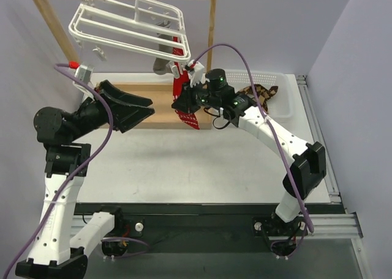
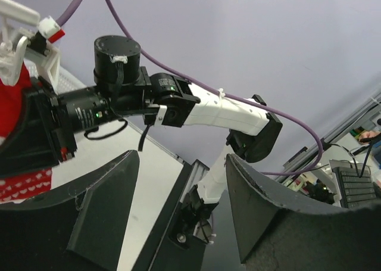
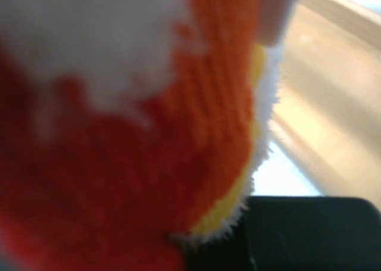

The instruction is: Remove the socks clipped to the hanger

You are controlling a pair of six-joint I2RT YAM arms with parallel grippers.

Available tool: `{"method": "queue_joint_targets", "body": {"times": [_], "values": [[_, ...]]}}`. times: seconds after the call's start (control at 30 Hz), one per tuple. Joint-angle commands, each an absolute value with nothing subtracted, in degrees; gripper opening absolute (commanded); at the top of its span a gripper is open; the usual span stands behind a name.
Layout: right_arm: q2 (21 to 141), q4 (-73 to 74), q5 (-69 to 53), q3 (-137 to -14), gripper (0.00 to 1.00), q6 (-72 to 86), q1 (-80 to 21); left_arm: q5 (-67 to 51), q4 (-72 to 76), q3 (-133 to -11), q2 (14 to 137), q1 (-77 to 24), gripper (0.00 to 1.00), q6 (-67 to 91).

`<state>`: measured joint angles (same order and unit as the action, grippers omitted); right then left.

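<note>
The white hanger hangs tilted from a wooden rack. One red sock with white pattern dangles from a clip at the hanger's right corner. My right gripper is shut on this sock, reaching in from the right. In the right wrist view the red sock fills the frame, blurred, over one black finger. A grey sock hangs behind it. My left gripper stands open just left of the red sock, with nothing between its fingers. In the left wrist view the red sock is at the left edge.
The wooden rack frames the hanger, its base board on the table. A white tray at the back right holds a brown argyle sock. The right arm crosses the left wrist view.
</note>
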<state>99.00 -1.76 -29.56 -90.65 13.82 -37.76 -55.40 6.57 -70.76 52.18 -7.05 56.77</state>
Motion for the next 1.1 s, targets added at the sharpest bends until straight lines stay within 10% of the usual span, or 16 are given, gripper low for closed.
{"method": "queue_joint_targets", "body": {"times": [0.0,0.37,0.7,1.07], "values": [[94.66,2.98,-26.55,-93.6,0.07,19.42,-39.55,-54.07,14.23,-67.69,49.05,-6.94,0.71,56.86],[92.99,9.23,-13.8,-97.02,0.11,24.42,-47.72,-40.34,15.62,-53.98,48.34,-7.21,0.69,55.19],[95.62,10.02,-21.08,-101.42,0.64,26.81,-48.61,-39.64,16.27,-45.0,46.76,-6.5,0.82,53.1],[99.14,8.71,-30.94,-108.02,0.68,31.54,-46.85,-32.6,22.82,-33.59,42.19,-5.98,0.88,55.0]]}}
